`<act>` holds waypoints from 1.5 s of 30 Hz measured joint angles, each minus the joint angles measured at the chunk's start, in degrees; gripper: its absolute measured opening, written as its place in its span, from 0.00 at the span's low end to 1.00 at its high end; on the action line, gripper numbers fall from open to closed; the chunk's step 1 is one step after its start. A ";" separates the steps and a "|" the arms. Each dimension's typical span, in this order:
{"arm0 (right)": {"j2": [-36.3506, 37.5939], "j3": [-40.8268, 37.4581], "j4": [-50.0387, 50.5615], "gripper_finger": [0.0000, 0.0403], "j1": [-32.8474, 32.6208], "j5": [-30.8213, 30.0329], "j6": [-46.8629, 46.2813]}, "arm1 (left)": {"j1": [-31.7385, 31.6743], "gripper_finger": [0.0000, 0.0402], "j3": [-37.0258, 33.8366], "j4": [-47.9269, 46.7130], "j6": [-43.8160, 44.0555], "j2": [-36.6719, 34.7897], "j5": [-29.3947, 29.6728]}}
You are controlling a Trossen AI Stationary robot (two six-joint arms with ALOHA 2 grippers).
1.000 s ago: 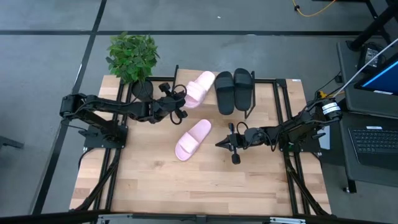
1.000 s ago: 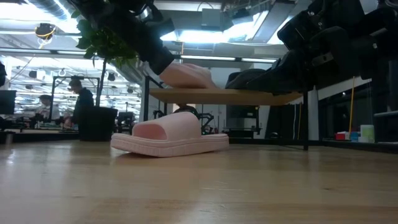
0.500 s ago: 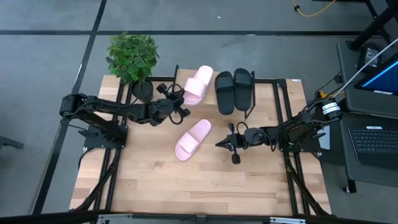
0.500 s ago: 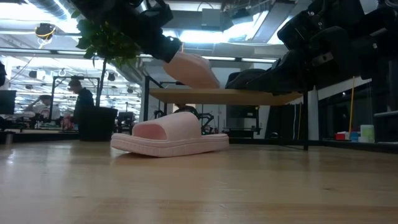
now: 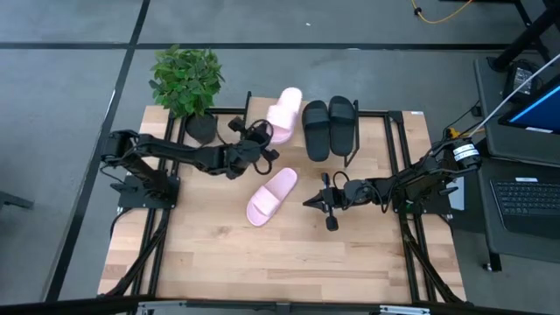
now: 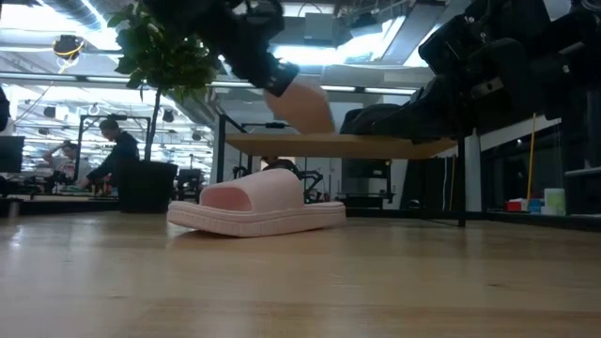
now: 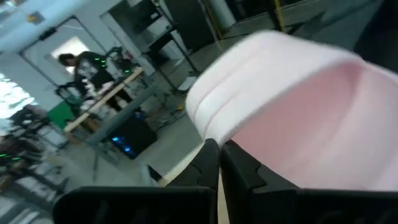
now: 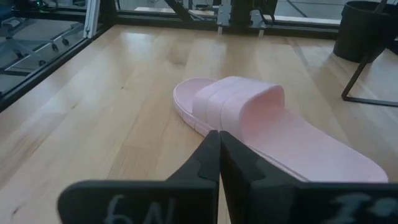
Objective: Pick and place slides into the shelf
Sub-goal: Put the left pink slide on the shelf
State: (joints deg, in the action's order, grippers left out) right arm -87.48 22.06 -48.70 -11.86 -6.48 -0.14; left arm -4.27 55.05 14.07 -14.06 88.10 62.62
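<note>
Table (image 5: 289, 262): light wood planks, carrying all items below

Shelf (image 5: 385, 131): at the far side of the table, light wood top on thin black legs; seen edge-on in the low view (image 6: 376, 144)

Potted plant (image 5: 185, 80): at the far left corner of the table, beside the shelf

Left arm: reaching across from the left edge toward the shelf. Left gripper (image 5: 261, 140) fully closed on the toe end of one pink slide (image 5: 283, 112); in the left wrist view, fingers (image 7: 239, 171) pinched together against the pink sole (image 7: 323, 137). Held slide raised and tilted above the left part of the shelf top, apart from the plank in the low view (image 6: 300, 105)

Right arm: reaching in from the right edge. Right gripper (image 5: 315, 201) closed, holding nothing, just beside the second pink slide (image 5: 271, 196); fingers (image 8: 211, 158) pressed together in the right wrist view, pointed at that slide (image 8: 261, 118)

Second pink slide: flat on the table near the centre, in front of the shelf, sole down (image 6: 255, 207)

Black slides (image 5: 329, 128): two, side by side on the shelf top, right of the held pink slide, touching or nearly touching each other
</note>
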 joint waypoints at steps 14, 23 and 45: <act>0.00 0.00 0.54 0.02 0.00 0.00 -0.94 | 2.05 0.00 4.60 -8.03 7.57 2.22 6.71; 0.00 0.00 0.54 0.02 0.00 0.00 -1.03 | 2.10 0.00 4.61 -7.85 10.94 6.00 7.33; 0.00 0.00 0.54 0.02 -0.02 0.00 -1.04 | 2.05 0.00 4.58 -7.37 14.01 6.15 0.86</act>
State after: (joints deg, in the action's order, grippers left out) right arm -87.48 22.06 -48.16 -11.88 -6.48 -1.18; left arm -2.22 59.64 6.69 -0.06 94.26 63.48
